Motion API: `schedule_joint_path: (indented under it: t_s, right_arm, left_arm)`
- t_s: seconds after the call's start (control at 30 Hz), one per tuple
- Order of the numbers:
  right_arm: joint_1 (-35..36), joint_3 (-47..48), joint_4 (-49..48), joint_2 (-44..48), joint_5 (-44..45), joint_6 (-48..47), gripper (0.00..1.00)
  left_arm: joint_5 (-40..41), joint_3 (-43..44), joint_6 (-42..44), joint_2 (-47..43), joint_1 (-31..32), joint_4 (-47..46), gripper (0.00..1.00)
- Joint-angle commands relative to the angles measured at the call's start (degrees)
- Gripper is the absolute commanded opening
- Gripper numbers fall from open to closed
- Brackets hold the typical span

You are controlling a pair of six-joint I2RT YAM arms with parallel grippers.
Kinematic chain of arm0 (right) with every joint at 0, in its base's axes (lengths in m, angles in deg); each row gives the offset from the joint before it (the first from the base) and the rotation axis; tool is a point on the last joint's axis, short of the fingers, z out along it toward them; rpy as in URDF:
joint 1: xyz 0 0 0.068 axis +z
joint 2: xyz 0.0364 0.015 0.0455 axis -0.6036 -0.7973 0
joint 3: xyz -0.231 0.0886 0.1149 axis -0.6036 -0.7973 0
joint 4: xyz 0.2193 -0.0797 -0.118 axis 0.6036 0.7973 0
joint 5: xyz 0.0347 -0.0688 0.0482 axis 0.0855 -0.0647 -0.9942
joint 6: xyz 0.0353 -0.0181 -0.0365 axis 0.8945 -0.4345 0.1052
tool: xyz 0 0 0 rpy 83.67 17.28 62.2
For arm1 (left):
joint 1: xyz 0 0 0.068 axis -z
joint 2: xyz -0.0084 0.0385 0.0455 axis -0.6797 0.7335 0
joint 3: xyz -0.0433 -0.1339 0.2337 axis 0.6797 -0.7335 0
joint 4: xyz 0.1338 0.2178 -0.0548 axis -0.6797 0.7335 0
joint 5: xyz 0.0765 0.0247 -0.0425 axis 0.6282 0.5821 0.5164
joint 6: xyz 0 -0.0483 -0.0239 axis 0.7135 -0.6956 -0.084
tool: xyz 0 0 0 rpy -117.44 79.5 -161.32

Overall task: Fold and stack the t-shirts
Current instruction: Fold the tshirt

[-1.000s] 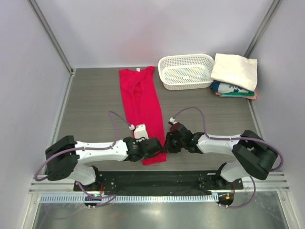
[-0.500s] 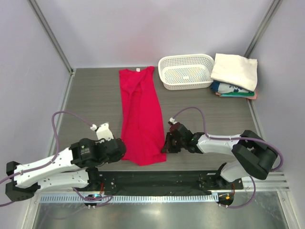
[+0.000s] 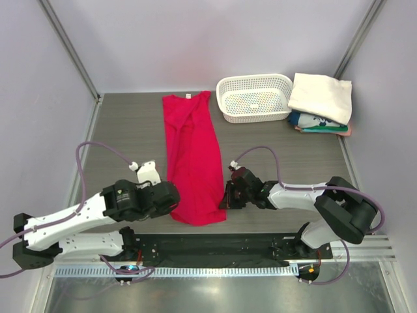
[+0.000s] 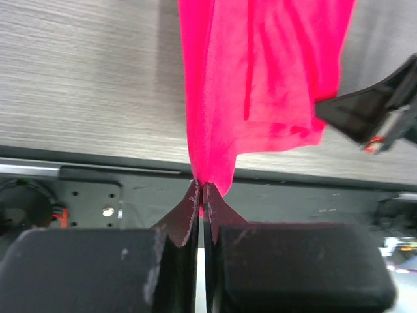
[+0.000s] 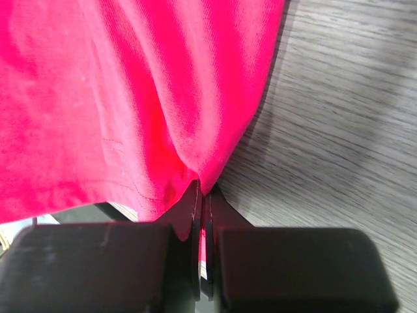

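Left wrist: red t-shirt (image 4: 260, 72) in tool (image 4: 202, 190)

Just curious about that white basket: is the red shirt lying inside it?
No, the red t-shirt lies stretched on the table beside the white basket.

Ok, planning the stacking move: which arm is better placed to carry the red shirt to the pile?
Probably right: the right tool pinches the red shirt, and the pile lies on its side.
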Motion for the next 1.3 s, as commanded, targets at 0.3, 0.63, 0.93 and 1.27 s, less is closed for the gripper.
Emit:
schedule_joint_path:
  t_s: [0.3,0.63,0.93,1.27]
  right_arm:
    - [0.0,-0.2,5.2,0.8,0.5,-1.2,0.01]
    - [-0.1,-0.7,8.2,3.3,0.4,-1.9,0.01]
    - [-0.1,-1.3,8.7,3.7,-0.4,-2.1,0.01]
    - [0.8,-4.0,8.5,6.6,-3.7,-0.4,0.54]
  left_arm:
    - [-5.5,10.3,19.9,29.1,1.7,1.6,0.01]
    - [-10.2,22.0,22.3,46.5,10.5,-4.4,0.84]
    - [-3.0,-1.4,5.0,21.1,9.6,-11.1,0.8]
    - [-0.5,-28.8,-7.9,-1.7,8.2,-30.7,0.73]
